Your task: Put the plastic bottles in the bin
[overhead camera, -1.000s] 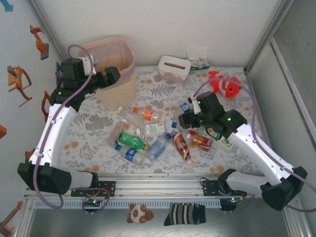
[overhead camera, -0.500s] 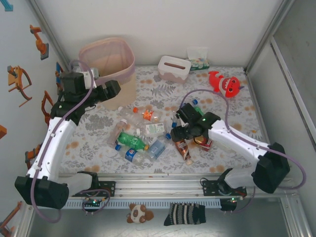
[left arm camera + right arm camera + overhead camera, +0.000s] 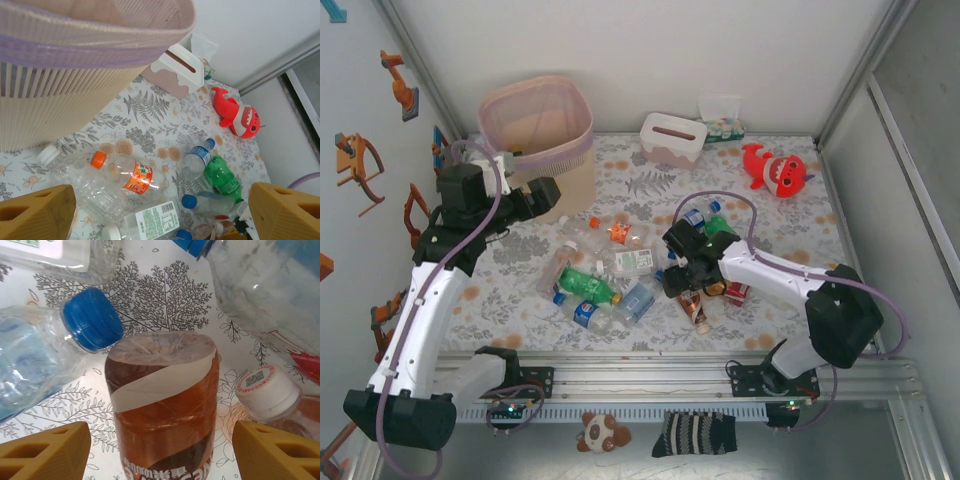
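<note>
One right end effector [image 3: 160, 426] newly low, astride the brown-labelled bottle [image 3: 162, 390].

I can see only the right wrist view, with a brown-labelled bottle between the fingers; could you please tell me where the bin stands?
Observer: The bin stands upright at the far left, well apart from the right gripper.
Operator: Where is the other arm, please?
Observer: The left gripper hovers beside the bin's near wall, jaws open and empty.
Operator: Is anything besides bottles out there?
Observer: A red shark plush lies at the far right, clear of the bottles.
</note>
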